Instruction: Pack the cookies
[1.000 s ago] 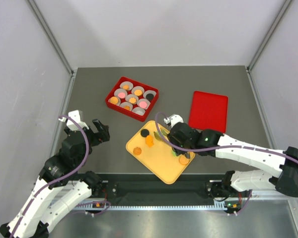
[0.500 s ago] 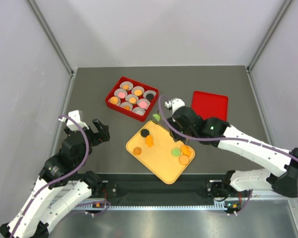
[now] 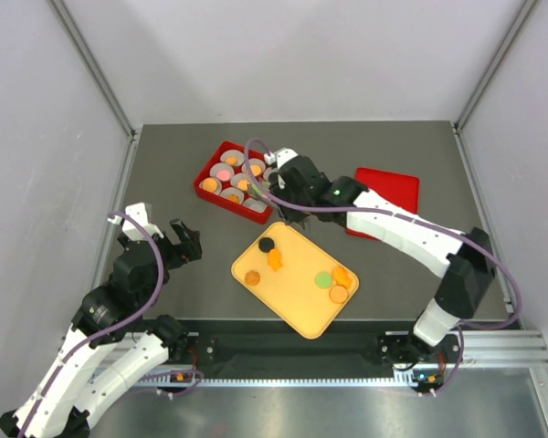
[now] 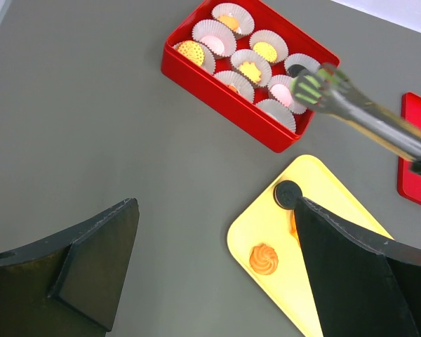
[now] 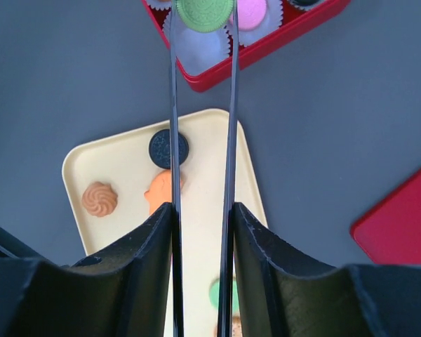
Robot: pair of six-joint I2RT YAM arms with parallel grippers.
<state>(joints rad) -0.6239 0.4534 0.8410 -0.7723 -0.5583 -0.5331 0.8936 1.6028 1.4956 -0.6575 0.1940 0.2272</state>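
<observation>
The right gripper (image 5: 202,235) squeezes tongs (image 5: 173,140), whose tips pinch a green cookie (image 5: 205,12) over a cup (image 5: 196,50) in the box (image 5: 281,38). Other cookies (image 3: 276,259) lie on the tray (image 3: 297,310). The left gripper (image 3: 188,239) gapes, empty.

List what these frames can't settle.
- Right wrist: red box cut off by the top edge; most cups unseen.
- Left wrist: yellow tray far side hidden behind a finger of the left tool.
- Top: which cup the green cookie hangs over, masked by right arm and tongs.
</observation>
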